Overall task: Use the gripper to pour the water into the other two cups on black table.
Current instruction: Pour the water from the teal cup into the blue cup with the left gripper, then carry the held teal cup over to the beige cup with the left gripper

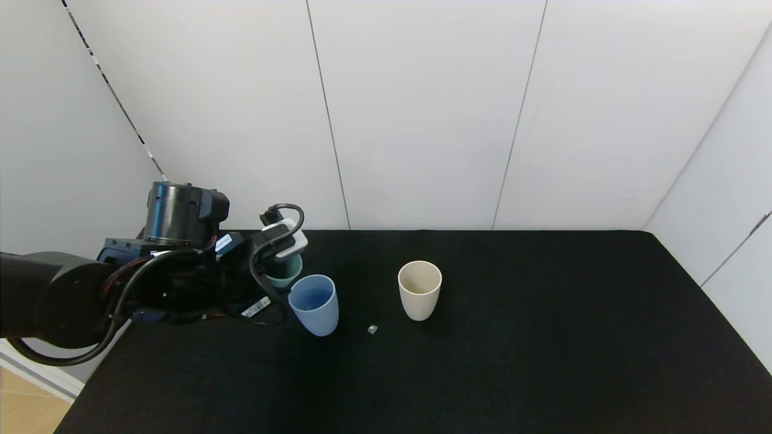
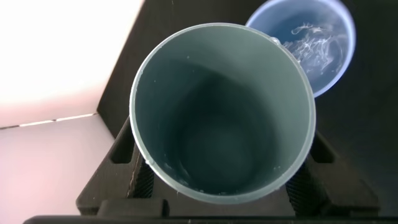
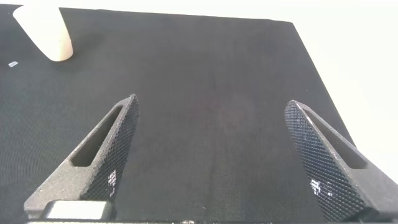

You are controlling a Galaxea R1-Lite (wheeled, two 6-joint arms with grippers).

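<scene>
My left gripper (image 1: 274,265) is shut on the teal-green tumbler (image 1: 285,269) and holds it tipped just above and behind the light blue cup (image 1: 314,303). In the left wrist view the teal-green tumbler (image 2: 221,109) fills the frame between my jaws, with only drops inside, and the light blue cup (image 2: 320,43) beyond its rim holds rippling water. The cream-beige cup (image 1: 419,289) stands upright to the right on the black table (image 1: 543,337); it also shows in the right wrist view (image 3: 45,31). My right gripper (image 3: 211,155) is open and empty above bare table.
A tiny pale scrap (image 1: 372,328) lies on the table between the blue and cream cups. White wall panels stand behind the table. The table's left edge runs under my left arm, with wooden floor below.
</scene>
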